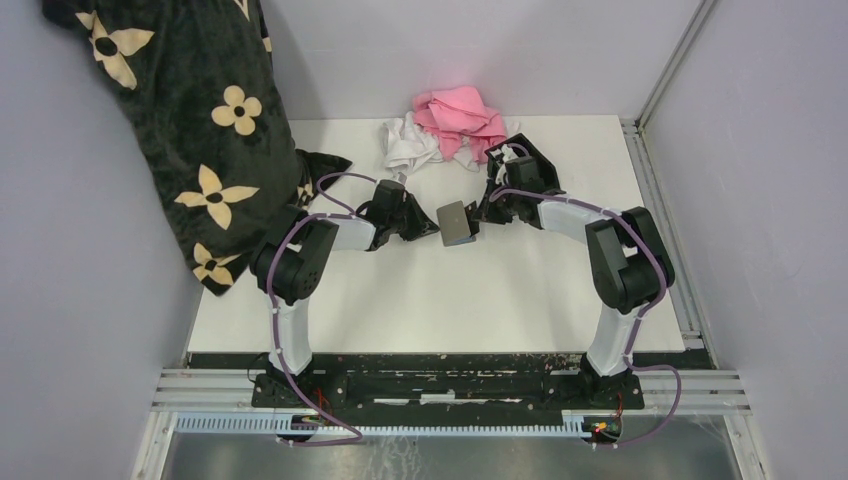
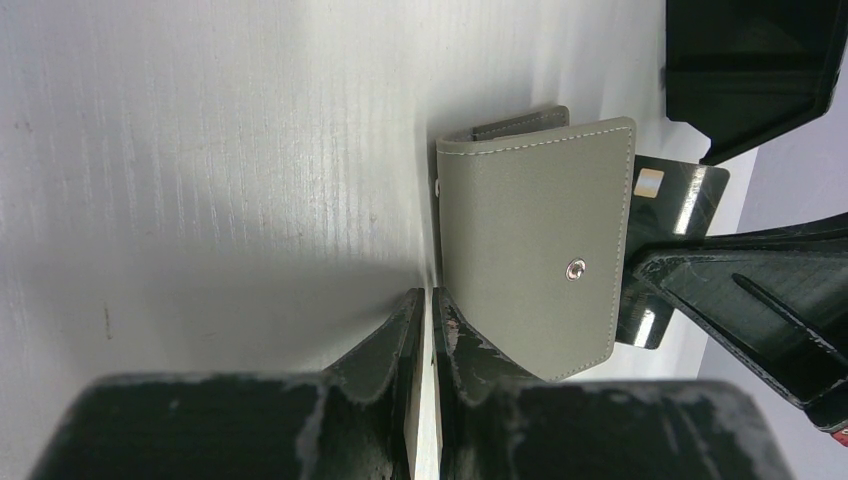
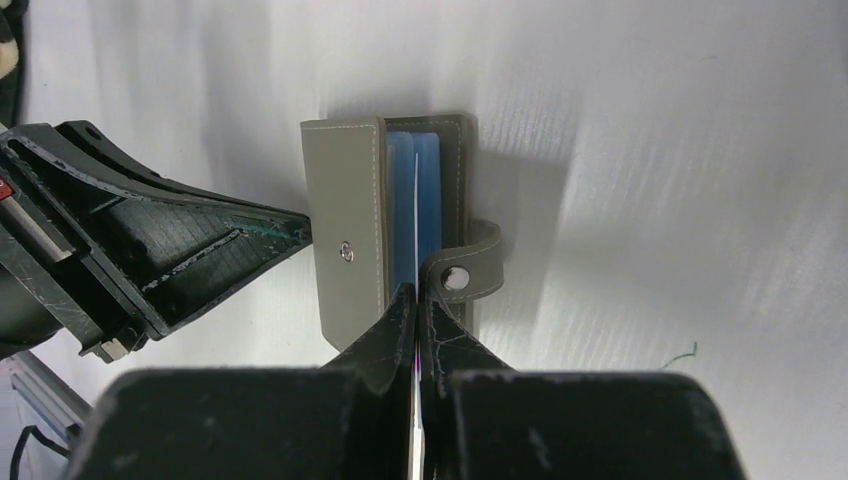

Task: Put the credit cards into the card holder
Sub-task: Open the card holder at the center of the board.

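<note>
Right gripper [image 3: 416, 292] clenched on a credit card [image 2: 685, 195] half out of the grey wallet [image 2: 530, 230], left gripper [image 2: 428, 300] pinching the wallet's left edge

**Credit card** [image 2: 688, 200]: thin and glossy, with a gold chip patch near one corner. It stands on edge, partly drawn out of the blue pockets of a grey wallet [image 2: 540, 240] at mid-table [image 1: 450, 300], pinched in the right gripper [image 3: 415, 288]. Edge-on it shows as a white line.

**Card holder** [image 2: 750, 70]: black open box with slanted walls, just beyond the wallet, to the far right, apart from the card.
</note>
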